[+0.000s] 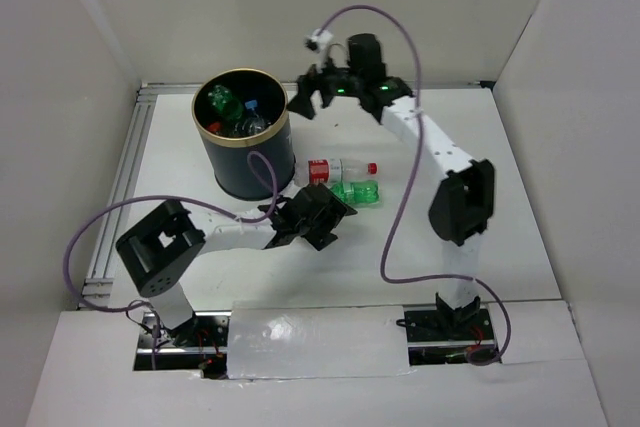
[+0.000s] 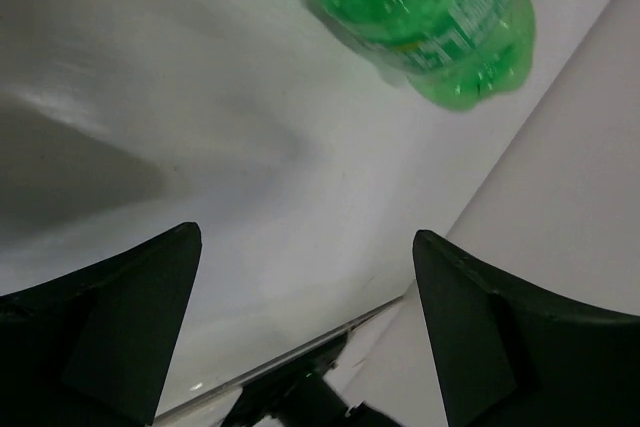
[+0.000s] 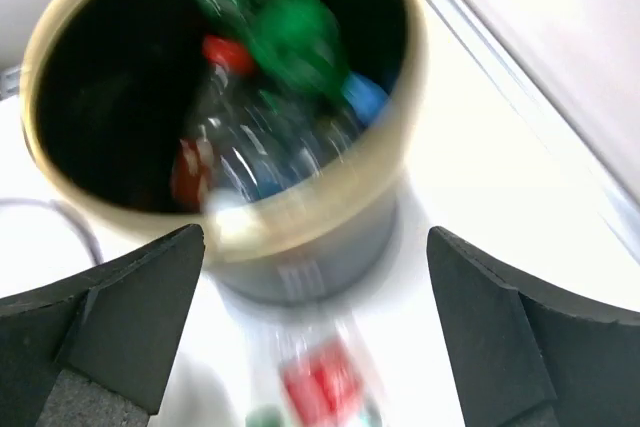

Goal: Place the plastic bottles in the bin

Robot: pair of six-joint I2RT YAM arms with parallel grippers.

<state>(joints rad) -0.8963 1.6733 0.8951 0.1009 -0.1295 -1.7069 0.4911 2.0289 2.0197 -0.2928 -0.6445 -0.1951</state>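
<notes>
The dark bin (image 1: 245, 162) with a gold rim stands at the back left and holds several bottles, one of them green (image 1: 220, 100). It also shows in the right wrist view (image 3: 300, 217), blurred. On the table right of it lie a clear bottle with a red label (image 1: 338, 168) and a green bottle (image 1: 358, 192). My left gripper (image 1: 338, 213) is open and empty, just short of the green bottle (image 2: 430, 7). My right gripper (image 1: 306, 97) is open and empty, raised beside the bin's right rim. The red-labelled bottle (image 3: 325, 382) shows blurred below it.
White walls enclose the table on three sides. A metal rail (image 1: 125, 177) runs along the left edge. A purple cable (image 1: 400, 207) hangs off the right arm, and another loops (image 1: 262, 172) by the bin's front.
</notes>
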